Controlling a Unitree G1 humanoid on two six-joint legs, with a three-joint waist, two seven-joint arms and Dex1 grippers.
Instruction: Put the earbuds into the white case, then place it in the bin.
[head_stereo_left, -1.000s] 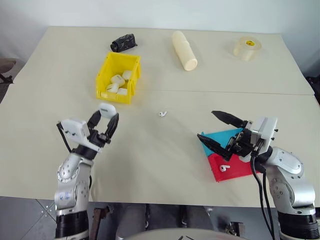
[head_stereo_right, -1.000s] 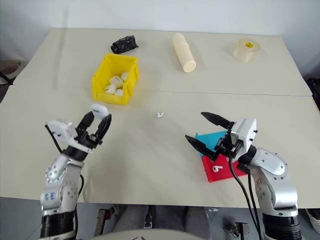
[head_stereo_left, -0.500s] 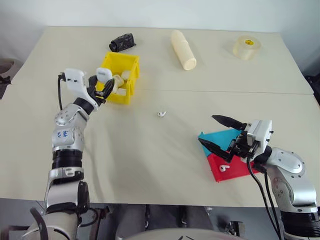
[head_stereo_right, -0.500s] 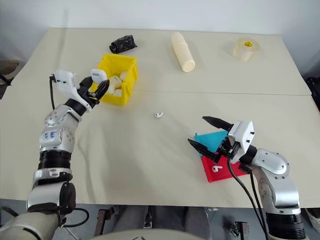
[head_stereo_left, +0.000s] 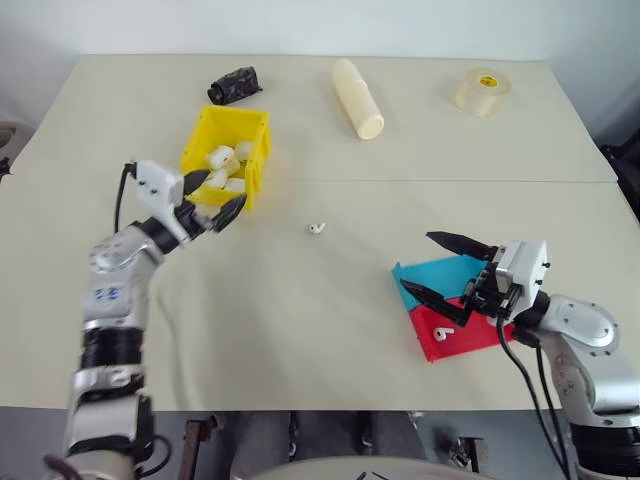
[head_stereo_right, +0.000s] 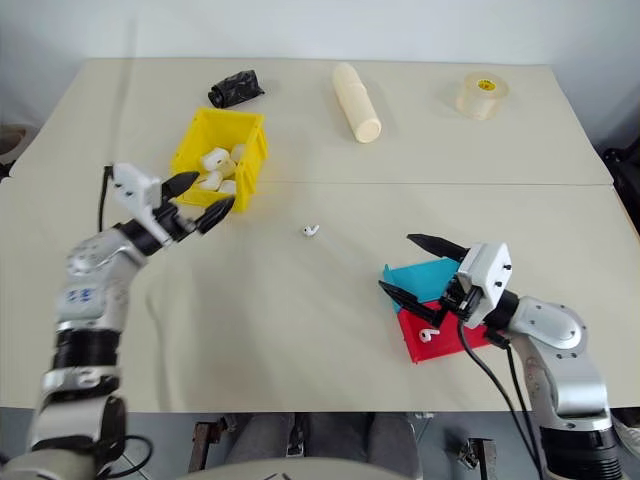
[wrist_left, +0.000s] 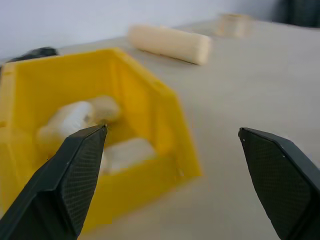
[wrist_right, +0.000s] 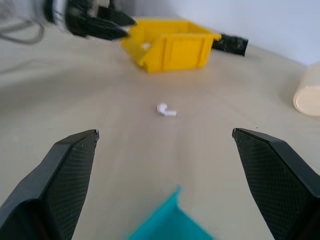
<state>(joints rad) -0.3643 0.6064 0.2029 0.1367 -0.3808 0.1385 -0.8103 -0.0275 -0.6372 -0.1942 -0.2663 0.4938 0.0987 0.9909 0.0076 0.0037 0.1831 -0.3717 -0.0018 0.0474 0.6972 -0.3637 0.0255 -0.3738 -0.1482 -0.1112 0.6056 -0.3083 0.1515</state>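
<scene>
Loose earbud (head_stereo_left: 317, 228) at frame centre, up-left of right gripper (head_stereo_left: 446, 270), right of left gripper (head_stereo_left: 213, 196); both spread, empty. Left is slightly nearer, beside bin (head_stereo_left: 226, 155).

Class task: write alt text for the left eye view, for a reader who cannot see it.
The robot's open left hand hovers empty at the yellow bin, which holds several white cases. One earbud lies mid-table; another sits in the red tray below the open right hand.
</scene>
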